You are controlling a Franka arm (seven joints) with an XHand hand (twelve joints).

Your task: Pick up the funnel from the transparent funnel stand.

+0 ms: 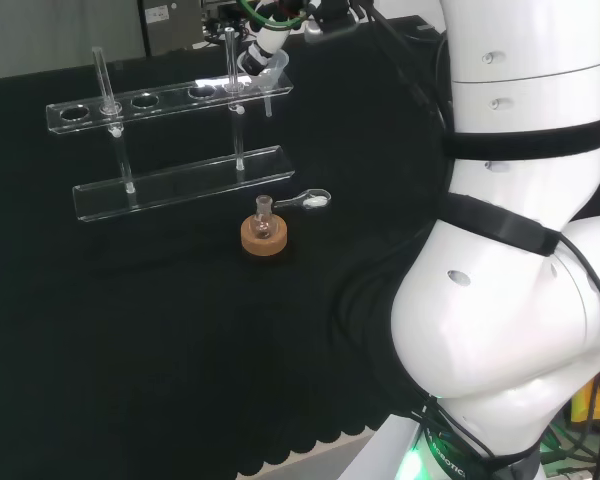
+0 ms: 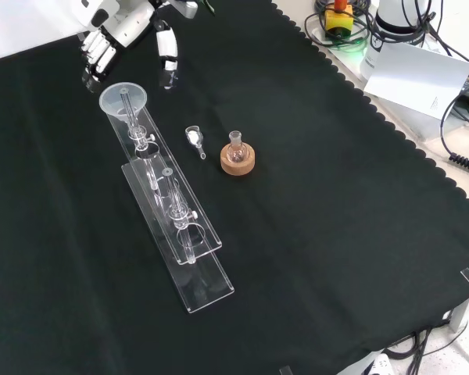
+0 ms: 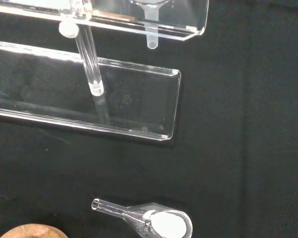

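We see the black and white hand [image 2: 109, 35] with relaxed fingers, holding nothing, just beyond the clear plastic funnel [image 2: 123, 98], which sits in the end hole of the transparent two-tier funnel stand [image 2: 207, 269]; a small flask on a cork ring [image 2: 238, 162] stands near that stand.

Head view: camera behind and above the arm base, looking across the desk [image 1: 130, 350]. Front view: opposite side, high, looking down, about a quarter turn off. Wrist view: close, facing down past the palm. All three share the funnel stand [image 1: 170, 180] [image 2: 176, 234] [image 3: 139, 119] and glass scoop [image 1: 315, 200] [image 2: 194, 138] [image 3: 154, 220].
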